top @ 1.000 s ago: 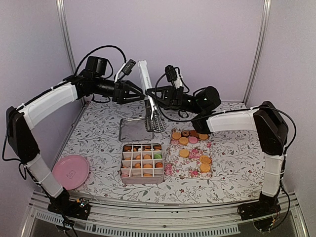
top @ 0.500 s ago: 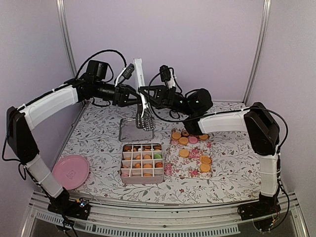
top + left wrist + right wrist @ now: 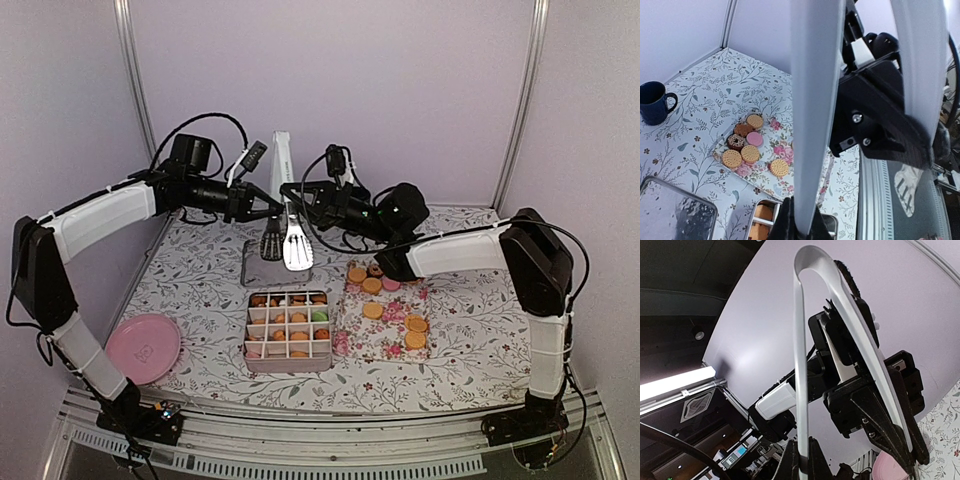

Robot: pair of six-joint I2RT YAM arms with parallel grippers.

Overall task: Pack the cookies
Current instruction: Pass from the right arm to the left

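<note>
The cookies [image 3: 385,292] lie loose on a floral tray [image 3: 352,340]; more fill the divided box [image 3: 289,330]. Above the table's back, both arms hold one pair of white tongs [image 3: 281,172], heads down. My left gripper [image 3: 270,209] is shut on one leg [image 3: 815,100]; my right gripper [image 3: 293,196] is shut on the other leg [image 3: 799,365]. In the left wrist view the cookies [image 3: 747,147] and the box [image 3: 760,220] lie below the tongs. The two tong heads hang apart over the metal lid [image 3: 262,268].
A pink plate [image 3: 143,347] sits at the front left. The left wrist view shows a dark blue mug [image 3: 654,102] by the wall and the metal lid [image 3: 675,210]. Purple walls close the back and sides.
My left gripper has shut on a tong leg. The tongs have shifted left and down, and their heads now hang apart instead of together.
</note>
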